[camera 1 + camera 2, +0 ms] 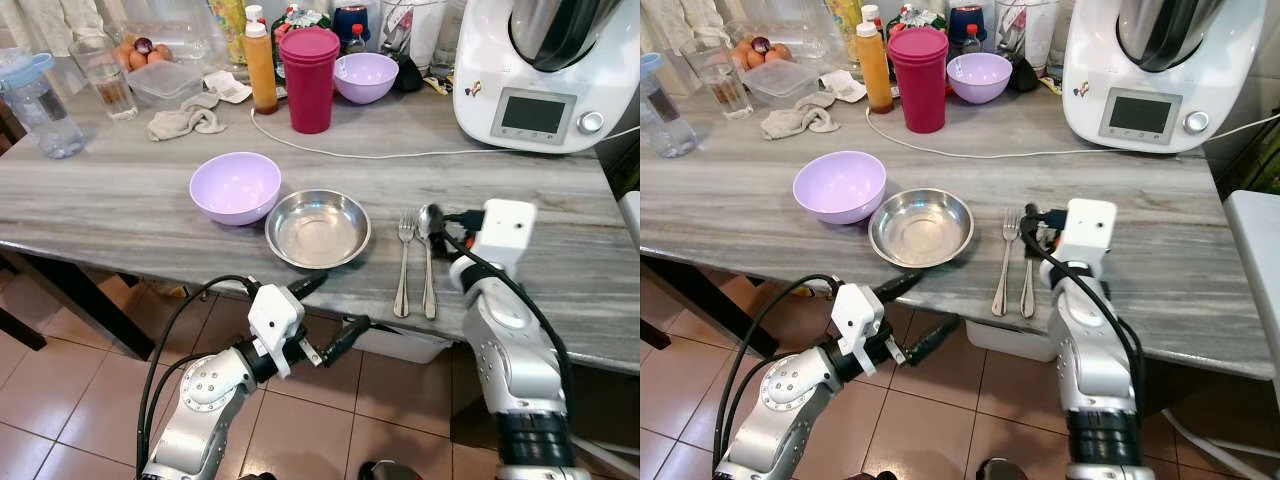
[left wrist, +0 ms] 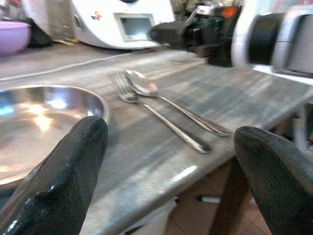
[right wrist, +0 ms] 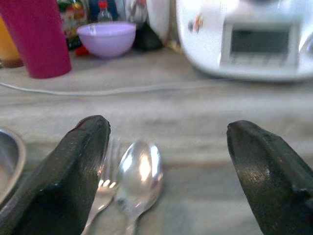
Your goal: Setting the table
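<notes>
While the right gripper [image 1: 436, 222] is hovering low over the counter [image 1: 120, 200] w/ fingers spread wide and pinching nothing, the spoon [image 1: 428, 262] and fork [image 1: 403, 264] are lying side by side just below it, handles pointing toward the counter's front edge. In the right wrist view the spoon bowl [image 3: 140, 169] is sitting btwn the two open fingers, the fork tines [image 3: 105, 188] half hidden behind one finger [image 3: 73, 169].

The left gripper [image 1: 338, 313] is hovering just above the counter edge, also spread and empty, near the steel bowl [image 1: 317, 228]. That bowl is touching or nearly touching the lilac bowl [image 1: 236, 186] on its left; can't tell which.

Setting looks mostly done: bowls placed, cutlery laid to the right.

Risks from here, as I'm judging them:
- Right gripper is sitting very close to the cutlery heads. Any sideways drift while pulling back could be nudging spoon or fork out of line, or skating them toward the edge, since handle ends are lying near the lip.
- Left gripper is sitting just above the counter edge; moving straight forward could be knocking and jolting the steel bowl.
- White cable [image 1: 350, 152] is running across the counter behind the bowls toward the kitchen machine [image 1: 540, 70]; a reach to the red cups [image 1: 309, 80] could be snagging it.
</notes>
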Available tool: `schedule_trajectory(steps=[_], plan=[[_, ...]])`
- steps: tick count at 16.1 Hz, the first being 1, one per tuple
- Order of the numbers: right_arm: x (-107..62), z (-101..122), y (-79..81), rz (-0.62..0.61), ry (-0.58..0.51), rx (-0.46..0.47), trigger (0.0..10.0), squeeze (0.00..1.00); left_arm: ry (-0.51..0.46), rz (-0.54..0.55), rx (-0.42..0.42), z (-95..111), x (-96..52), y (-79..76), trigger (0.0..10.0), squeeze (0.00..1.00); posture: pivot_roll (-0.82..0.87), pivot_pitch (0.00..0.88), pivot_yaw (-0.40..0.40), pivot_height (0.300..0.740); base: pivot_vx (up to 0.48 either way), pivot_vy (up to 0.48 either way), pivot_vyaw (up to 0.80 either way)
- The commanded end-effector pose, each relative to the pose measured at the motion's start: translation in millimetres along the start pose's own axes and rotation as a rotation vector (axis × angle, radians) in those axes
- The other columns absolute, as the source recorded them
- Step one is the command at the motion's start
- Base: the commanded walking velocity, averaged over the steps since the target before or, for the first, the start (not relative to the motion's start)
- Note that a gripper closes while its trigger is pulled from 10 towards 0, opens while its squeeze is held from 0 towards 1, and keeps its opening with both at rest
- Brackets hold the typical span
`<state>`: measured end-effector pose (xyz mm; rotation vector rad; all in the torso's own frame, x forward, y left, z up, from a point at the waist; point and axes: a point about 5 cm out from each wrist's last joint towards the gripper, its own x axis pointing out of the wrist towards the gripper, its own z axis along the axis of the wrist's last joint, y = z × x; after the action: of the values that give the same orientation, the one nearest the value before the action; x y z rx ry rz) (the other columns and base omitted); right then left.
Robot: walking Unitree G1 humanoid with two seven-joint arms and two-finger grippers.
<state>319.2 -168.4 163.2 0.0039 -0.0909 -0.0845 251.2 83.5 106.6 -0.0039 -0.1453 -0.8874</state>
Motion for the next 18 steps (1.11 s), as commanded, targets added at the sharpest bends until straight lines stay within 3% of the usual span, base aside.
schedule_trajectory(steps=[1, 3, 5, 6, 9, 10, 11, 13, 15, 18], plan=[[-4.3, 5.6, -4.7, -0.018, -0.039, -0.046, 10.0, 1.0, 0.006, 0.052, 0.021, -1.1, -2.3, 4.0, 10.0, 0.0, -0.25, 0.111, 0.005, 0.74, 0.0, 0.0, 0.0], [-12.2, 4.7, -15.7, -0.034, -0.055, -0.101, 10.0, 1.0, 0.025, 0.175, 0.04, -7.0, -4.0, 11.6, 10.0, 0.0, -0.25, 0.108, 0.003, 0.74, 0.0, 0.0, 0.0], [-19.6, 2.7, -24.0, -0.047, -0.055, -0.115, 10.0, 1.0, 0.068, 0.308, 0.051, -13.5, -7.0, 21.3, 10.0, 0.0, -0.25, 0.105, 0.009, 0.74, 0.0, 0.0, 0.0], [-25.4, 0.4, -29.9, -0.053, -0.055, -0.121, 10.0, 1.0, 0.13, 0.431, 0.081, -22.9, -12.7, 31.6, 10.0, 0.0, -0.25, 0.105, 0.014, 0.74, 0.0, 0.0, 0.0], [-33.9, -1.9, -37.0, -0.069, -0.052, -0.139, 10.0, 1.0, 0.155, 0.6, 0.085, -25.6, -18.8, 46.8, 10.0, 0.0, -0.25, 0.099, 0.024, 0.74, 0.0, 0.0, 0.0], [-38.8, -6.4, -38.2, -0.071, -0.029, -0.139, 10.0, 0.93, 0.155, 0.673, 0.099, -23.5, -20.2, 55.7, 10.0, 0.0, -0.25, 0.096, 0.034, 0.74, 0.0, 0.0, 0.0], [-40.6, -9.0, -38.5, -0.071, -0.018, -0.136, 10.0, 0.0, 0.158, 0.708, 0.108, -22.2, -20.4, 60.3, 10.0, 0.0, -0.26, 0.095, 0.037, 0.74, 0.0, 0.0, -0.75], [-42.2, -10.6, -37.0, -0.067, -0.011, -0.135, 10.0, 0.0, 0.147, 0.741, 0.086, -20.1, -18.0, 65.4, 10.0, 0.0, -0.26, 0.094, 0.04, 0.74, 0.0, 0.0, -0.76], [-41.9, -10.2, -35.0, -0.057, -0.014, -0.133, 10.0, 0.0, 0.154, 0.758, 0.115, -18.6, -14.6, 66.8, 10.0, 0.0, -0.26, 0.093, 0.044, 0.74, 0.0, 0.0, -0.74], [-38.5, -7.7, -33.7, -0.056, -0.028, -0.139, 10.0, 0.0, 0.148, 0.759, 0.109, -16.5, -8.9, 65.9, 10.0, 0.0, -0.26, 0.095, 0.046, 0.74, -0.085, 0.0, 0.0]])
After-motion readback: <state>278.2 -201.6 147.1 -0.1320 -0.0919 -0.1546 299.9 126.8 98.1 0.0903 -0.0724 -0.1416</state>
